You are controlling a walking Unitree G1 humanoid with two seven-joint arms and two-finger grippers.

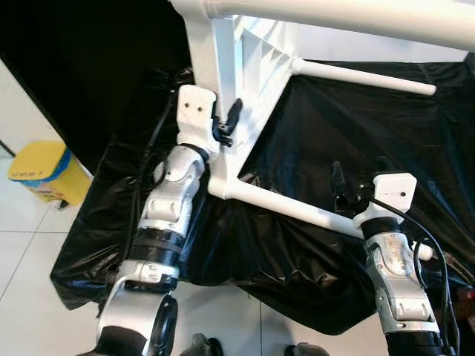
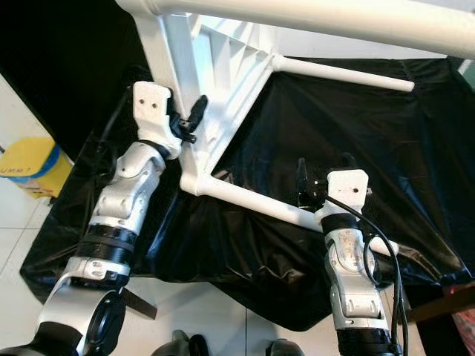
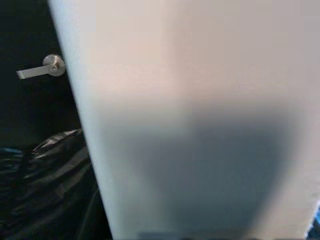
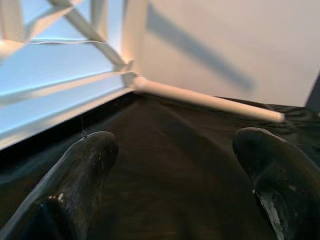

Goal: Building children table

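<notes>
The white plastic children's table (image 1: 256,67) lay tipped on its side in the upper middle of the head views, its ribbed underside facing me and its round legs sticking out over the crumpled black plastic sheet (image 1: 297,259) on the worktop. One white round leg (image 1: 286,204) ran from the frame's lower corner down toward the lower right; another leg (image 1: 364,76) pointed to the upper right.

I had the left gripper (image 1: 226,126) up against the table's corner post, centre left, one black finger showing at the rib edge. I judged it was there to steady the frame, but whether it was clamped on the post I could not tell; its wrist camera was pressed close to a blurred white surface. The right gripper (image 1: 361,182) sat at the lower right, close over the long lower leg, fingers (image 4: 80,175) spread apart with nothing between them, only black sheet beyond. I took that as a position for gripping or pushing the leg home.

Outward from there: a yellow container (image 1: 43,170) stood on the pale tiled floor (image 1: 30,274) at the left edge, well apart. A silver door lever (image 3: 42,67) showed in the left wrist view. The sheet's folds under the leg looked most likely to snag.
</notes>
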